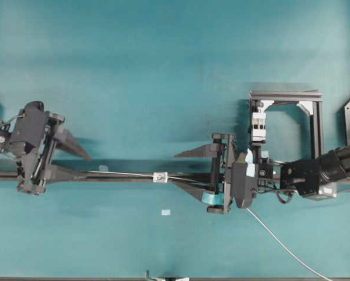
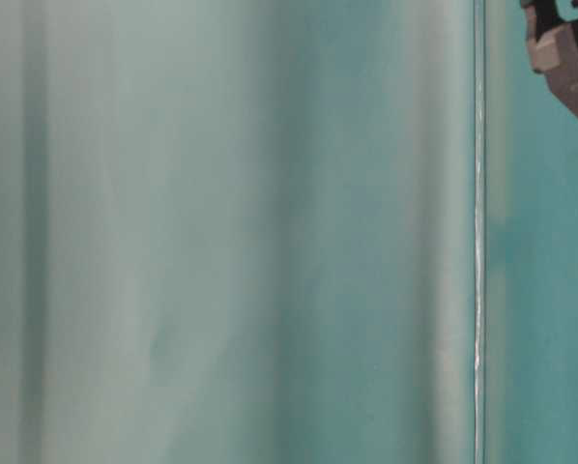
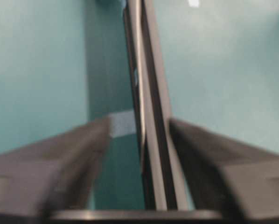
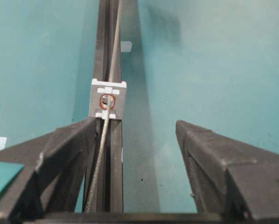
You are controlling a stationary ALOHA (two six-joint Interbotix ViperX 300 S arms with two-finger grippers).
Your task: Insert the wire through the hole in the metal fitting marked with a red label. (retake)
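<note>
The wire (image 1: 122, 174) runs along the black rail (image 1: 189, 175) and through the hole (image 4: 107, 101), ringed in red, in the small silvery metal fitting (image 4: 108, 99). In the overhead view the fitting (image 1: 160, 177) sits mid-rail. The wire (image 4: 96, 172) continues beyond the fitting, and its long tail trails off to the lower right of the table. My left gripper (image 1: 84, 165) is open at the wire's left end; its fingers (image 3: 83, 144) straddle the rail without touching it. My right gripper (image 4: 135, 126) is open just right of the fitting, its left finger (image 4: 69, 154) beside rail and wire.
A black frame (image 1: 286, 96) with a white clamp block (image 1: 257, 126) stands behind the right arm. A small pale rectangle (image 1: 165, 212) lies on the teal mat in front of the rail. The table-level view is blurred, showing a thin bright vertical line (image 2: 478, 242) and a dark robot part at the top right corner.
</note>
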